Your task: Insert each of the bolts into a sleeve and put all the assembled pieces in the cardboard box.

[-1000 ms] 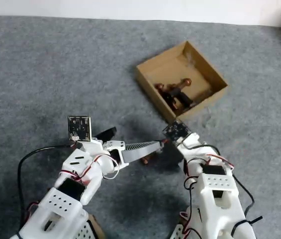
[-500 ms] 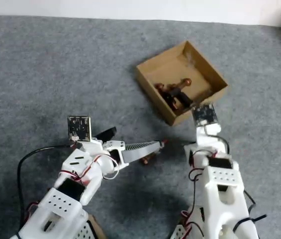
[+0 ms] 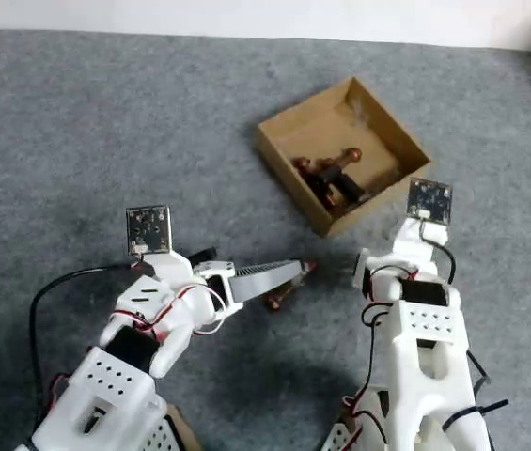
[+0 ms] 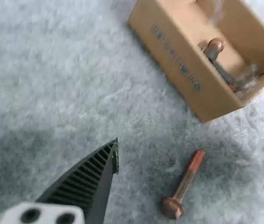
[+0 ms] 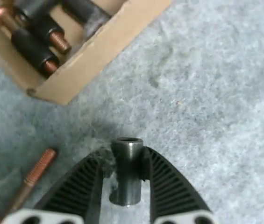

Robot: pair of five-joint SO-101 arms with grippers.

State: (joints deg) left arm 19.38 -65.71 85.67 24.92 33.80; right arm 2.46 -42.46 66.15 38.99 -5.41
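Right claw point(image 5: 124, 156), clamped on a dark sleeve point(image 5: 127, 182) held upright between its fingers; loose copper bolt point(image 5: 29, 179) on grey carpet point(image 5: 206, 84) just beside it, near the left claw point(image 3: 263, 263), jaws apart; cardboard box point(image 5: 99, 42) beyond both, holding assembled pieces point(image 5: 36, 53).

Right end effector point(image 5: 124, 158) grips sleeve point(image 5: 127, 175); left arm point(image 3: 152, 319) outstretched.

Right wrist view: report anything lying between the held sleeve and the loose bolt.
Nothing visible does. The right gripper is shut on the sleeve, and only bare grey carpet separates it from the bolt, which lies flat outside the cardboard box.
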